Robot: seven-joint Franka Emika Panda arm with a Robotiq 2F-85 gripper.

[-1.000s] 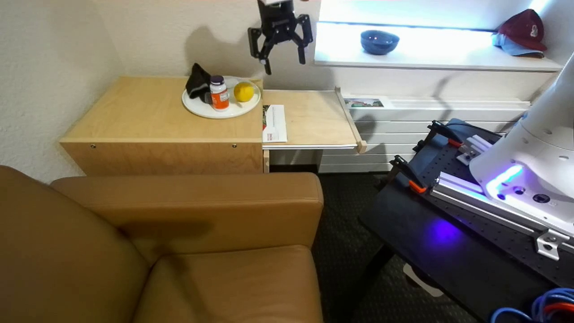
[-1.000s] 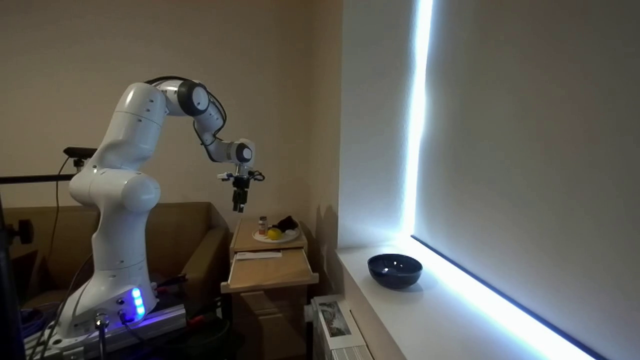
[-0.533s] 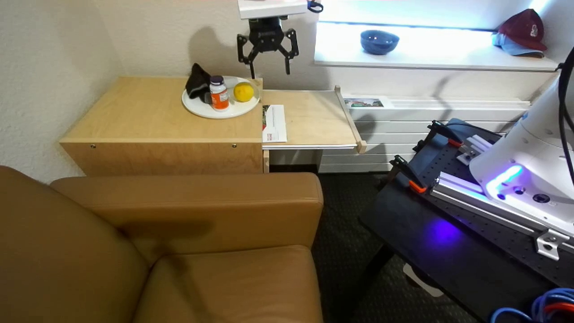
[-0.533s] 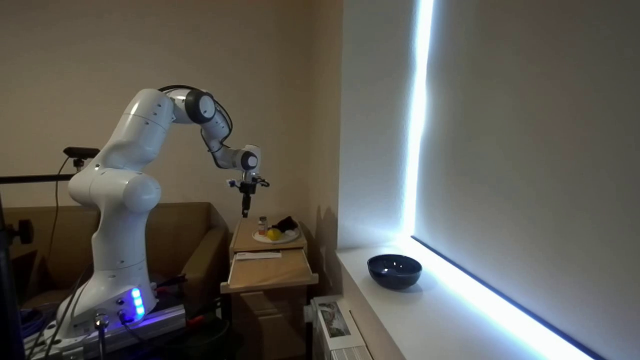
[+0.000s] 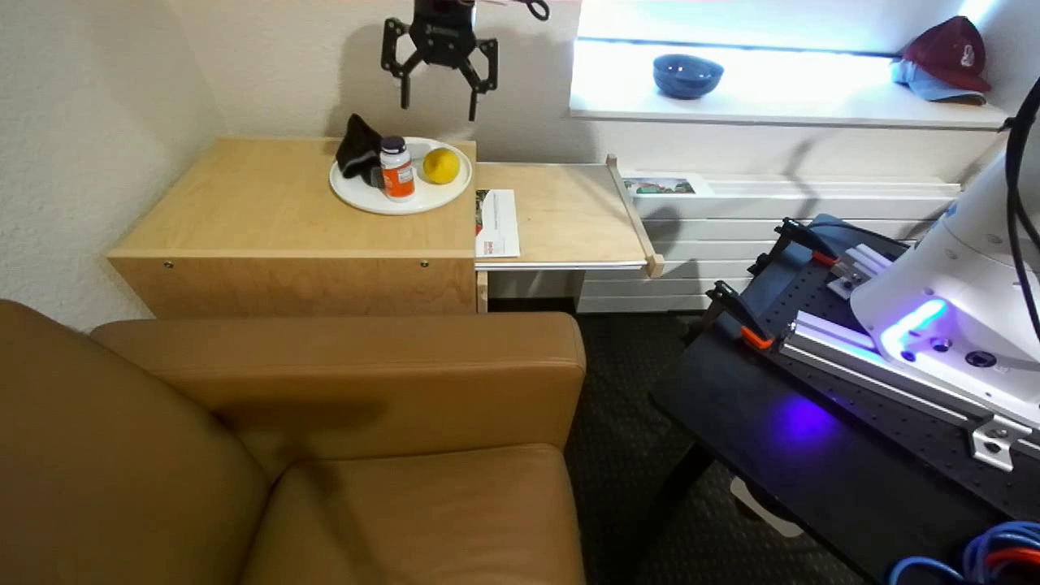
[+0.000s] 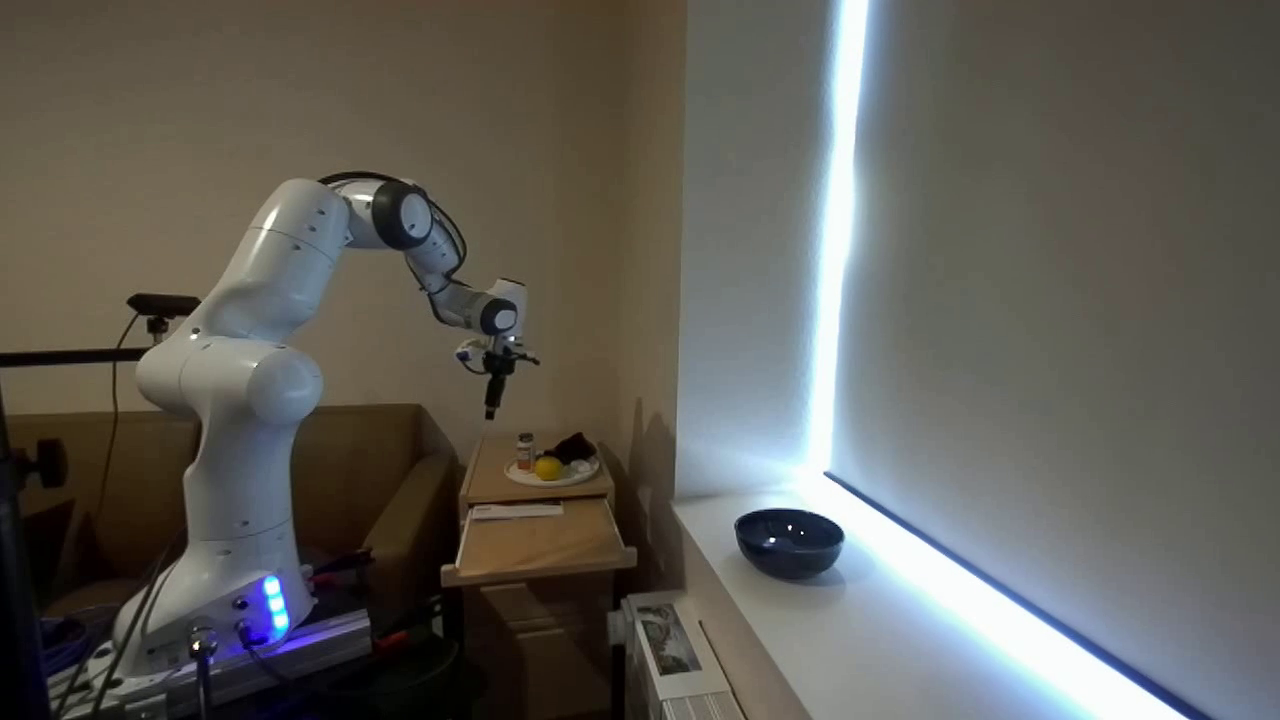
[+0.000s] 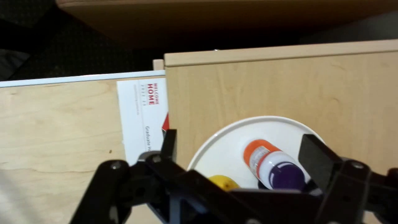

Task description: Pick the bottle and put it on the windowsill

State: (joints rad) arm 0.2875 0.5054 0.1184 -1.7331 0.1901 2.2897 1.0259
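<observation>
The small red-orange bottle with a white shoulder and dark purple cap (image 5: 398, 172) stands upright on the white plate (image 5: 355, 193) on the wooden cabinet. It also shows in an exterior view (image 6: 525, 455) and in the wrist view (image 7: 264, 161). My gripper (image 5: 439, 112) is open and empty, in the air above the plate, a little right of the bottle. In the wrist view the bottle shows between the spread fingers of my gripper (image 7: 238, 137), nearer the right one. The bright white windowsill (image 5: 780, 93) is at the back right; it also shows in an exterior view (image 6: 800, 640).
A yellow fruit (image 5: 441, 166) and a dark lump (image 5: 356, 149) lie beside the bottle on the plate. A leaflet (image 5: 497, 223) lies on the pulled-out shelf (image 5: 569, 211). A dark bowl (image 5: 687, 76) and caps (image 5: 946, 61) sit on the windowsill. The sofa (image 5: 366, 366) stands in front.
My gripper has moved left over the plate and turned; after dipping, it rose slightly. It stays open. The bottle and the other objects have not moved.
</observation>
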